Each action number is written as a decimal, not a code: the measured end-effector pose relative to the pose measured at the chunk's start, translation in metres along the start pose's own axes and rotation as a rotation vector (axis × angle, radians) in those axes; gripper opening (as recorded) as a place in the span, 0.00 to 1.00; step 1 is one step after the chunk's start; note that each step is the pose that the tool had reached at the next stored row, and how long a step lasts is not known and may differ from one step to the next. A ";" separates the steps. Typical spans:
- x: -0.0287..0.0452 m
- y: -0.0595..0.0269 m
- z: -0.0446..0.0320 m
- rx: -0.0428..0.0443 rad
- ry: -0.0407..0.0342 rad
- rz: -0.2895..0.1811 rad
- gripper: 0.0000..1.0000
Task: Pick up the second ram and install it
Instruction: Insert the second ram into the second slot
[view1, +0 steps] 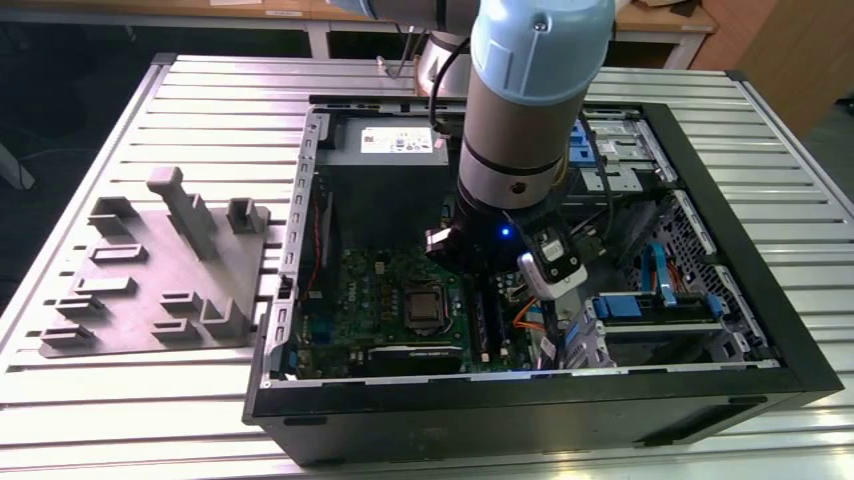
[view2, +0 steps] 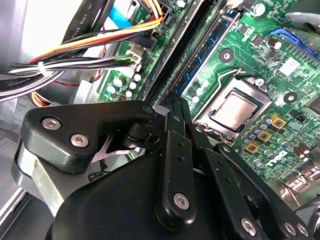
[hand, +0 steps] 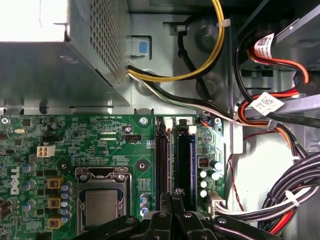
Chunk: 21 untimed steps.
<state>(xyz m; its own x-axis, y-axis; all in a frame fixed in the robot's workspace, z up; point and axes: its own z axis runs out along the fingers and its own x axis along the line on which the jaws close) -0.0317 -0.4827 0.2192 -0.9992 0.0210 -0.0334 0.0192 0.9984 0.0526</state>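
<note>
A slatted metal table (view1: 120, 400) carries an open computer case (view1: 534, 410) with a gray fixture plate (view1: 154, 270) lying just beside it, at the case's nine o'clock in the exterior view. The arm reaches down inside the case walls, over the green motherboard (hand: 100, 145). The gripper (hand: 172, 197) hangs directly above the memory slots (hand: 177, 165), its jaws drawn narrowly together; whether they pinch the second ram (hand: 163, 165) I cannot tell. That stick stands edge-up in a slot, beside the processor socket (hand: 102, 200). Bundled cables (hand: 280, 200) crowd the slots' far side, leaving little room.
</note>
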 end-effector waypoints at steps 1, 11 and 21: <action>0.0000 0.0000 0.0003 0.0000 0.0000 0.000 0.11; 0.0001 -0.0002 0.0035 0.0000 0.0000 0.000 0.11; 0.0002 -0.0004 0.0053 0.0006 0.0002 0.000 0.11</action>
<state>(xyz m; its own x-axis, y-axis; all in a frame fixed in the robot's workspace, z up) -0.0317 -0.4828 0.2138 -0.9992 0.0210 -0.0332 0.0193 0.9985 0.0520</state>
